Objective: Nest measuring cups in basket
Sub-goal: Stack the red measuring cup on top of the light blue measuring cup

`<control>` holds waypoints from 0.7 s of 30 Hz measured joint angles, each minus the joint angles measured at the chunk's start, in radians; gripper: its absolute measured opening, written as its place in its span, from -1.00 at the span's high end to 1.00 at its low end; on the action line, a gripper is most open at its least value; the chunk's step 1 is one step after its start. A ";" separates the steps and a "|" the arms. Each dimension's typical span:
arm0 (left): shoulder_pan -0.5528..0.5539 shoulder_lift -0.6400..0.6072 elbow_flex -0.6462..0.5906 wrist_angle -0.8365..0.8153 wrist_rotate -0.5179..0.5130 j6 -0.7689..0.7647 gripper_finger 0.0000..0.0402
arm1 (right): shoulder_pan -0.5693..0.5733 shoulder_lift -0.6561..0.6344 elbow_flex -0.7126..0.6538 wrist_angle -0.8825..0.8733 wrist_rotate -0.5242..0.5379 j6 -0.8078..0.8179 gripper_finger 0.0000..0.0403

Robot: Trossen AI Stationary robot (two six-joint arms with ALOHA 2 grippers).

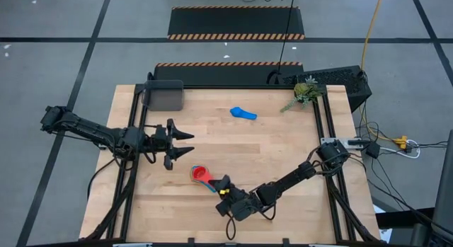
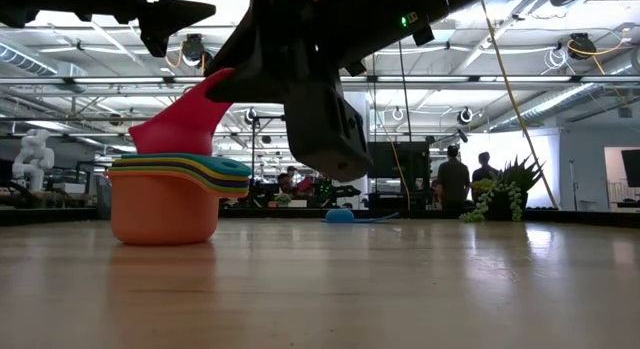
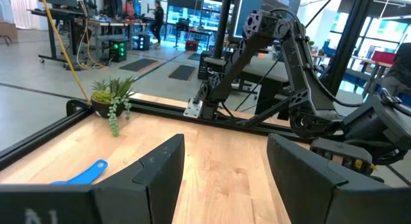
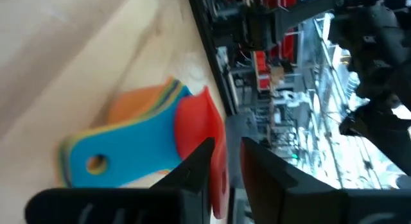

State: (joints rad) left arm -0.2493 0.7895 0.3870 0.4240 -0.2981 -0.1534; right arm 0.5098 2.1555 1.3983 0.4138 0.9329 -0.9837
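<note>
Near the table's front centre, a stack of nested measuring cups [image 1: 200, 174] stands on its orange bottom cup [image 2: 165, 204]. A red cup [image 2: 185, 119] sits tilted in the top of the stack, its handle rising toward my right gripper [image 1: 214, 185]. That gripper is at the stack's right side, its fingers slightly apart around the red handle. A light blue cup [image 1: 243, 113] lies alone toward the far edge. The dark grey basket [image 1: 163, 95] stands at the far left. My left gripper [image 1: 190, 144] hangs open and level, left of the stack, holding nothing. My right gripper [image 4: 225, 156] has the red cup's handle [image 4: 219, 179] between its fingers, coming nearly level from the right. The handle lies against one finger [image 4: 196, 163], with a gap to the other. The cup's bowl rests tilted in the stack.
A green plant sprig [image 1: 304, 91] sits at the far right corner. Black rails [image 1: 322, 127] run along the table's left and right sides. Bare wood lies between the stack, the lone blue cup and the basket. People stand in the room beyond.
</note>
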 joint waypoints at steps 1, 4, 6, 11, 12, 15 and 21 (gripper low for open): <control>0.000 0.000 0.000 0.000 0.000 -0.001 -0.12 | 0.000 0.000 0.000 -0.002 -0.018 0.005 0.66; 0.000 0.000 0.000 0.000 0.000 -0.003 -0.12 | 0.001 0.000 0.000 -0.008 -0.026 0.033 0.66; 0.000 0.000 0.000 0.000 0.000 -0.006 -0.12 | 0.000 0.000 0.000 -0.013 -0.022 0.068 0.66; 0.000 0.000 0.000 -0.001 0.002 -0.018 -0.12 | 0.000 0.000 0.000 -0.035 -0.024 0.123 0.66; 0.000 0.000 0.000 -0.001 0.004 -0.019 -0.12 | 0.000 0.000 0.000 -0.048 -0.026 0.138 0.66; 0.000 0.000 0.000 -0.001 0.005 -0.025 -0.12 | -0.002 0.000 0.000 -0.096 -0.055 0.191 0.66; 0.000 0.000 0.000 -0.001 0.005 -0.026 -0.12 | -0.003 0.000 0.000 -0.137 -0.095 0.282 0.66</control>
State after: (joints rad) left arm -0.2497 0.7898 0.3874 0.4228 -0.2928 -0.1791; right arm 0.5072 2.1551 1.3983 0.2771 0.8377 -0.7018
